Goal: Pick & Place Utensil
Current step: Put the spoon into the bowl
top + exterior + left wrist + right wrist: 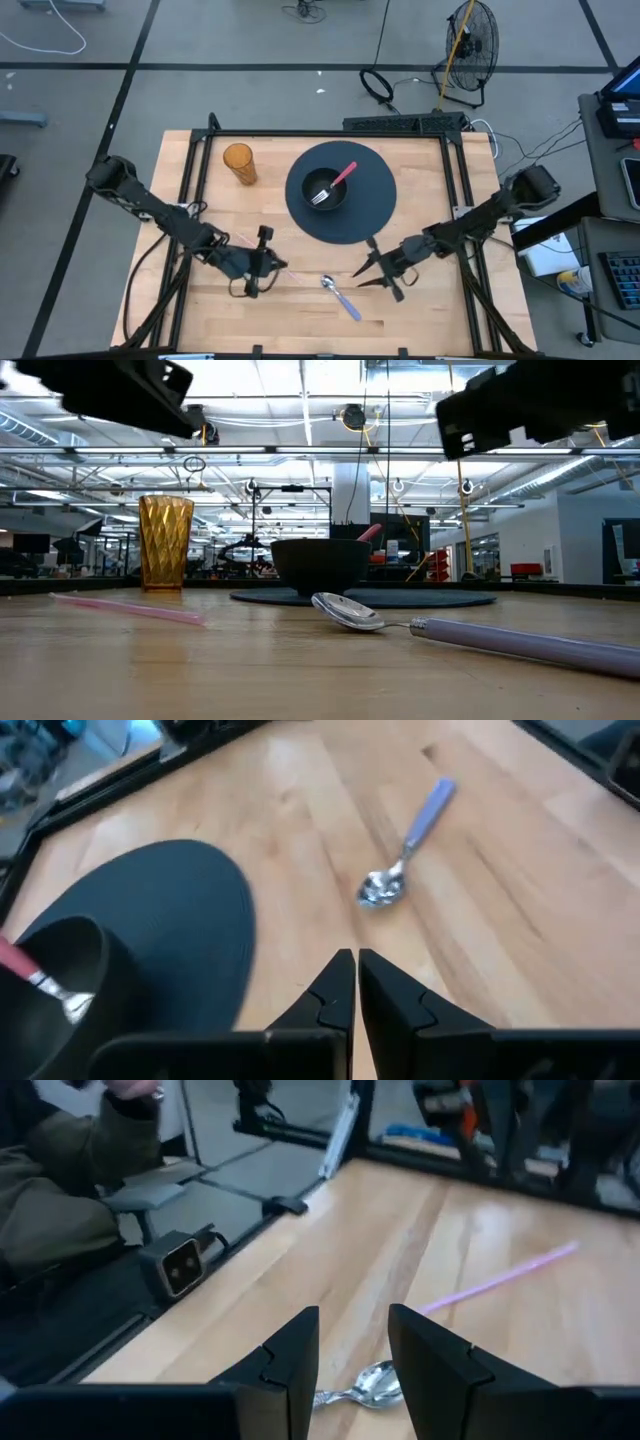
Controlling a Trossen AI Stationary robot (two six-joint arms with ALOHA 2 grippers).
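A spoon with a lavender handle (340, 297) lies flat on the wooden table near its near edge, bowl toward the left arm; it also shows in the low view (350, 612) and the left wrist view (383, 888). My right gripper (362, 262) hovers open just right of the spoon's bowl (365, 1385), fingers pointing toward the table's left. My left gripper (283, 266) is shut and stands left of the spoon, above the table (355, 970). A fork with a pink handle (335, 185) leans in the black bowl (325, 190).
The bowl sits on a round dark mat (370, 210) at the table's far middle. An amber cup (239, 163) stands left of the mat. A pink straw (125, 608) lies on the table left of the spoon (500, 1280). A person's olive sleeve (60, 1150) shows beyond the near edge.
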